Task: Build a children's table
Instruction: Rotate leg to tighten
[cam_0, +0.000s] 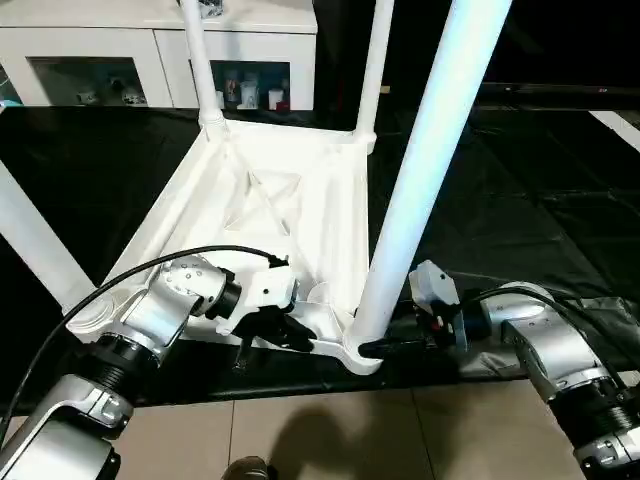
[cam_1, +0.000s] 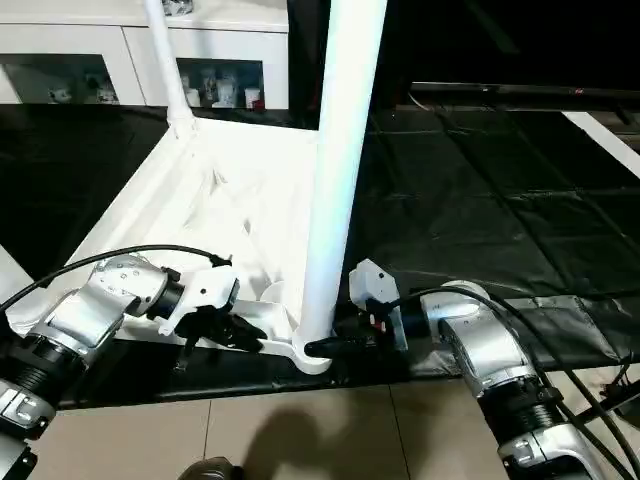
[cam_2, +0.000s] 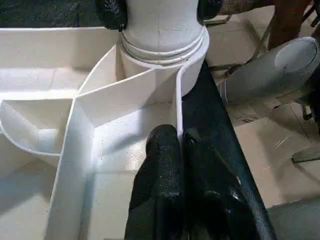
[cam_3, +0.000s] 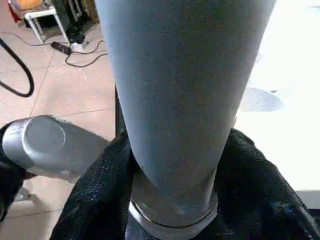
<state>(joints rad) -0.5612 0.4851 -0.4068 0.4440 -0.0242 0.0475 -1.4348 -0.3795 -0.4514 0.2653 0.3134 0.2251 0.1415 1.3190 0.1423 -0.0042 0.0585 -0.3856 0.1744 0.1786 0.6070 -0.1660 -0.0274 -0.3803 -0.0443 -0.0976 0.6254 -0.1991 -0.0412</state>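
The children's table (cam_0: 290, 210) lies upside down on a black cloth (cam_0: 520, 210) that covers a raised work table, so its ribbed underside looks up. It is all white plastic, smooth and a little shiny. Thin walls cross the underside in an X shape in the middle, and curved walls run near the corners. At each corner there is a round socket.

Four legs stand up from the sockets. The near right leg (cam_0: 425, 170) is a long smooth tube that becomes narrower toward its base, where a ring of thread meets the socket (cam_2: 162, 47). Two far legs (cam_0: 205, 70) rise at the back corners, and the near left leg (cam_0: 35, 245) leans out toward the picture edge.

The right gripper (cam_0: 385, 347) is closed around the base of the near right leg; its two black fingers (cam_3: 260, 185), with a rough, fabric-like texture, press the tube from both sides just above the thread. The left gripper (cam_0: 290, 335) is closed on the thin rim wall (cam_2: 177, 115) of the table top, near that same corner: one black finger is inside the wall and the other is outside, against the black cloth.

Beyond the cloth stands a white cabinet (cam_0: 160, 55) with glass doors and small objects inside. In front of the cloth the floor (cam_0: 350, 430) is beige tile.
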